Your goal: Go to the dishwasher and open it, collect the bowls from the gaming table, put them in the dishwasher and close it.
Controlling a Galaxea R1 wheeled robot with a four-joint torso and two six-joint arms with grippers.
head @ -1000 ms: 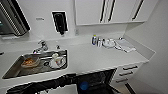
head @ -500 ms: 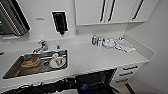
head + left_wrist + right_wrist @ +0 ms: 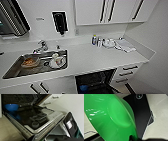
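dishwasher (image 3: pixel 96 82): open, set under the white counter (image 3: pixel 100 58), just right of the sink (image 3: pixel 37 63); dark inside.
dishwasher door (image 3: pixel 41 125): dropped flat, inner face up, steel edge toward the left wrist camera; dark detergent fittings on the inner panel.
rack (image 3: pixel 18 99): wire basket visible inside the cavity, above the door.
blue bowl (image 3: pixel 11 107): already in the dishwasher, sitting at the lower rack front, near the door hinge side; also visible as a blue patch in the head view (image 3: pixel 83 88).
green bowl (image 3: pixel 110 117): large in the right wrist view, tilted, open inside facing the camera, over pale floor and a dark base plate.
right claw: a dark piece sits at the green bowl's rim; bowl looks carried on that side, fingers themselves unreadable, can't tell clench state.
left claw: can't tell, fingers not distinguishable.
sink: dishes inside, a brownish bowl and white crockery; tap (image 3: pixel 42 46) behind it.
counter right end: bottles (image 3: pixel 94 40) and a folded cloth (image 3: pixel 125 45).
drawers (image 3: pixel 127 72): right of the dishwasher, closed.
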